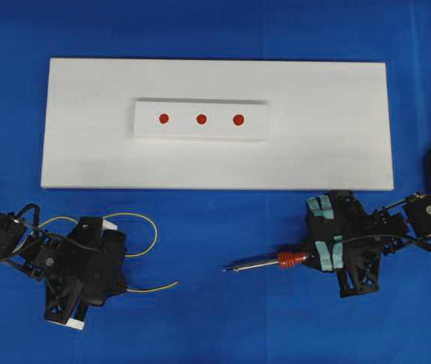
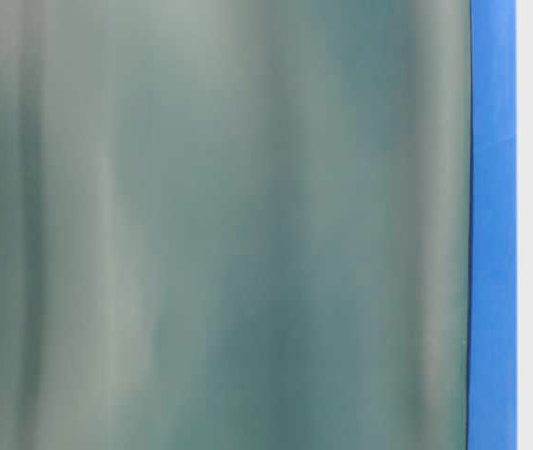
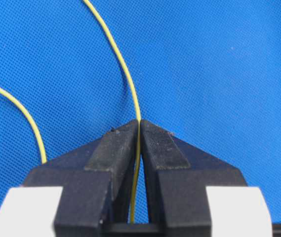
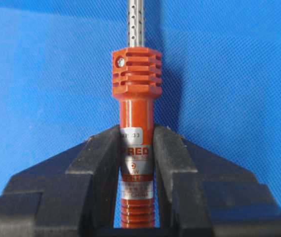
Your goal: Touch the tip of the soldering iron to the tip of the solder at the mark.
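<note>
Overhead view: the left tool (image 1: 86, 265) is clamped on the solder (image 1: 143, 227), which loops over the blue desk (image 1: 215, 318) near the white board (image 1: 336, 152); its free end points right. The right tool (image 1: 329, 254) is closed on the iron (image 1: 264, 262) by the handle, shaft pointing left. Three red marks (image 1: 201, 119) sit on a raised strip (image 1: 200, 133), well apart from both tips.

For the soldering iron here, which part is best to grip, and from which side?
Grip the red handle behind the ribbed collar, coming from the cord end so the metal shaft points forward. The right hand already clamps the soldering iron there; the handle is the thickest straight part and leaves the thin shaft free, pointing left in the overhead view.
</note>
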`<state>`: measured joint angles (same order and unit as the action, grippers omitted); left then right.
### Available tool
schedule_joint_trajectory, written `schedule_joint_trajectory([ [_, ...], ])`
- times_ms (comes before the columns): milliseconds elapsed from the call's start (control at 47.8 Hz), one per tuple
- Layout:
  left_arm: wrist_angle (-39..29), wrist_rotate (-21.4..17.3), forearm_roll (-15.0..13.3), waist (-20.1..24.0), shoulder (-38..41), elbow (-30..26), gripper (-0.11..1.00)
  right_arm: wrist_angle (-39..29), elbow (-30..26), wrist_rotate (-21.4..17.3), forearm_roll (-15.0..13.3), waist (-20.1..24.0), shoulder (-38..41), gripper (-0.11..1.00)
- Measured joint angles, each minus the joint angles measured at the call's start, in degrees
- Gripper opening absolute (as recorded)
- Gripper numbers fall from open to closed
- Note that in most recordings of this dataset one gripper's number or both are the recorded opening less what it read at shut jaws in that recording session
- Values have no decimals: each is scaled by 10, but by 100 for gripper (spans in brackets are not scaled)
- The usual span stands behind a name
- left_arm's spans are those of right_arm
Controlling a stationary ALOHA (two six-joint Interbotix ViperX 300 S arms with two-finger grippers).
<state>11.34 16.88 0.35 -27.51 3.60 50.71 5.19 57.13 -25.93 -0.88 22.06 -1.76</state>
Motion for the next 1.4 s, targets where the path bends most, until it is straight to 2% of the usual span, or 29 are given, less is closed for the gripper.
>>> schedule_joint_trajectory([
  [105,0,2,0,0,0,-1,3,0,-2,-2,4,2,3,7],
  [167,-1,4,0,0,0,-1,11,-1,-3,-2,7,3,3,7],
  [251,-2,10,0,0,0,-1,33,-4,-4,-1,10,5,3,7],
  [314,-2,11,-1,0,0,0,53,-6,-4,-1,12,7,3,10],
  [398,-3,11,-1,0,0,-1,76,-7,-4,-4,14,8,3,29],
  [440,-5,11,-1,0,0,-2,82,-10,-4,-4,15,10,3,41],
  [586,-29,11,-1,0,-12,-12,79,-34,-8,2,15,13,-19,82],
  [649,-47,11,-1,0,-28,-18,78,-54,-12,2,14,12,-40,92],
  [733,-80,7,-2,-1,-55,-30,78,-94,-21,4,4,12,-83,86],
  [816,-120,1,-2,0,-91,-43,78,-132,-32,5,-10,10,-128,87],
  [1005,-185,-31,0,24,-169,-58,78,-215,-49,6,-69,-25,-241,87],
  [1109,-192,-67,0,51,-211,-56,78,-243,-49,3,-99,-64,-298,87],
  [1298,-192,-156,0,115,-303,-29,78,-263,-40,4,-142,-149,-410,87],
  [1402,-179,-186,1,159,-360,-4,78,-275,-40,4,-160,-177,-465,87],
])
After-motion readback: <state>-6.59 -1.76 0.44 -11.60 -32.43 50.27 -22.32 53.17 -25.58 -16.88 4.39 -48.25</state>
